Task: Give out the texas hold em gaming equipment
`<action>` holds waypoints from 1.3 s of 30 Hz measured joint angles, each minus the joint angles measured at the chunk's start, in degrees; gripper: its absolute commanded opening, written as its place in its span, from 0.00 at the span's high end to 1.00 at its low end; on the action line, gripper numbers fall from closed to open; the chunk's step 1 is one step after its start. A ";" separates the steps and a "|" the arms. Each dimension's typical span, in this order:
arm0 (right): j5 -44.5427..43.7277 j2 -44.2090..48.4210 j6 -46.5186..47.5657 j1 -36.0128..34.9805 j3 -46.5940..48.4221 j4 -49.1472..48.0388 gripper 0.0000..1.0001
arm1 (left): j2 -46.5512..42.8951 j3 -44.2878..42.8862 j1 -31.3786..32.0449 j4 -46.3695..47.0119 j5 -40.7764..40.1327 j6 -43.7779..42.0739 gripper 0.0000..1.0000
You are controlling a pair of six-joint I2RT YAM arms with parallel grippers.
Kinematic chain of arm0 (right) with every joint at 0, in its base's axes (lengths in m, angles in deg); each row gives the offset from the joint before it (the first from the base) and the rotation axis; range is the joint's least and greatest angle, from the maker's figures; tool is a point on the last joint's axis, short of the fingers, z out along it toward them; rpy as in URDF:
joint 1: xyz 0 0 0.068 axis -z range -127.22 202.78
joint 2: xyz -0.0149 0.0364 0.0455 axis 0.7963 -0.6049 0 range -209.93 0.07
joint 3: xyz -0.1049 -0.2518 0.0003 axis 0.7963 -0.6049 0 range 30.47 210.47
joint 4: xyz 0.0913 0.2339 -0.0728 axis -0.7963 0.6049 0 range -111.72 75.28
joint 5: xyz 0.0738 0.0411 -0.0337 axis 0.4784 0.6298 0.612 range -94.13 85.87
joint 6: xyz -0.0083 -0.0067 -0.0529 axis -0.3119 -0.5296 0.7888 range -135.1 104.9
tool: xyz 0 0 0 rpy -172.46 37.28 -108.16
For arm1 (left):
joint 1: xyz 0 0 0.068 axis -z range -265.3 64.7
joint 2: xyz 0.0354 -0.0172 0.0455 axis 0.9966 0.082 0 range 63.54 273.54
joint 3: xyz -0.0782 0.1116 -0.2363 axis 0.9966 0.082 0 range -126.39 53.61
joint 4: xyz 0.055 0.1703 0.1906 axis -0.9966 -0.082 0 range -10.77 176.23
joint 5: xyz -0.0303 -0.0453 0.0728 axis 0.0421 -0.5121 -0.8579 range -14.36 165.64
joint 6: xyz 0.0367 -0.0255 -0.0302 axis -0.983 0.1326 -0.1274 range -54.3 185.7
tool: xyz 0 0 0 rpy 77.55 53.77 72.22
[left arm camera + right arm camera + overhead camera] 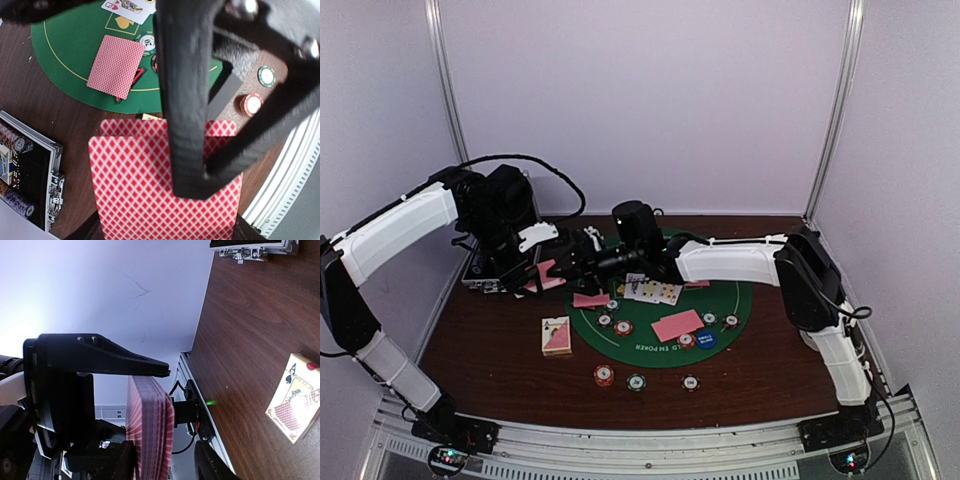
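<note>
Overhead, the two arms meet above the left rear of the bench (480,340), just off the round green felt mat (730,300). Their black fingers merge there, so the grip is hard to read. The left wrist view settles it: the left end effector (200,180) is pressed together on a deck of red-backed cards (135,195) held up off the bench, the deck's lower edge cut off by the frame. Only the right wrist view shows that deck edge-on, with the right end effector (162,465) spread to either side of it. A gap shows on one side; whether the other finger touches the cards cannot be told. The blue marker disc (706,340) shows only from overhead. Several red-backed cards lie on the mat. A red chip stack (252,104) and a green chip (266,76) sit on bare wood near the front rail. The silver-edged case (30,165) lies at the left edge, and the card box (295,405) sits apart from it with open wood between.
</note>
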 measured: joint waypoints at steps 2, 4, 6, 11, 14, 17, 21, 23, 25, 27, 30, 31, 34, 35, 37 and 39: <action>-0.04 0.68 0.63 0.46 -0.46 0.44 0.62 | 0.00 0.07 0.00 0.07 0.00 0.00 1.00; -0.02 1.22 0.90 0.92 -0.94 0.63 0.64 | -0.02 0.07 -0.02 0.15 0.00 0.00 1.00; -0.02 1.57 0.96 1.25 -1.33 0.79 0.66 | -0.02 0.07 -0.02 0.17 0.00 0.00 1.00; -0.02 2.51 1.20 1.36 -2.05 0.87 0.75 | -0.02 0.07 0.00 0.11 0.02 0.00 1.00; -0.04 2.95 1.18 1.36 -2.34 0.90 0.82 | -0.02 0.07 0.00 0.11 0.02 0.00 1.00; -0.02 3.37 1.22 1.36 -2.45 0.90 0.86 | -0.02 0.07 0.00 0.09 0.04 0.00 1.00; -0.02 3.45 0.50 1.38 -2.73 0.39 0.89 | -0.02 0.07 -0.02 -0.02 0.00 0.00 1.00; 0.07 3.58 -0.26 1.44 -3.26 -0.31 0.93 | -0.02 0.07 -0.02 -0.11 0.00 0.00 1.00; 0.11 3.91 -0.85 1.46 -3.89 -0.83 0.97 | -0.02 0.07 -0.02 -0.15 -0.02 0.00 1.00; 0.17 4.13 -1.16 1.44 -4.17 -0.96 1.00 | -0.02 0.07 -0.02 -0.26 -0.13 0.00 1.00; 0.22 4.42 -1.92 1.49 -4.83 -1.40 1.00 | -0.02 0.07 -0.02 -0.24 -0.20 0.00 1.00; 0.24 4.46 -1.99 1.49 -4.96 -1.44 1.00 | -0.02 0.07 -0.02 -0.26 -0.20 -0.02 1.00; 0.17 5.14 -2.03 1.64 -5.73 -1.49 1.00 | -0.04 0.07 0.00 -0.26 -0.13 -0.02 1.00; 0.17 5.42 -2.01 1.81 -5.92 -1.46 1.00 | -0.04 0.07 0.00 -0.24 -0.13 -0.02 1.00; 0.13 5.99 -2.01 2.01 -6.51 -1.44 0.96 | -0.04 0.07 0.00 -0.17 0.13 -0.09 1.00; 0.13 6.49 -1.99 2.10 -7.02 -1.44 0.77 | -0.11 0.07 0.02 0.02 0.42 -0.17 1.00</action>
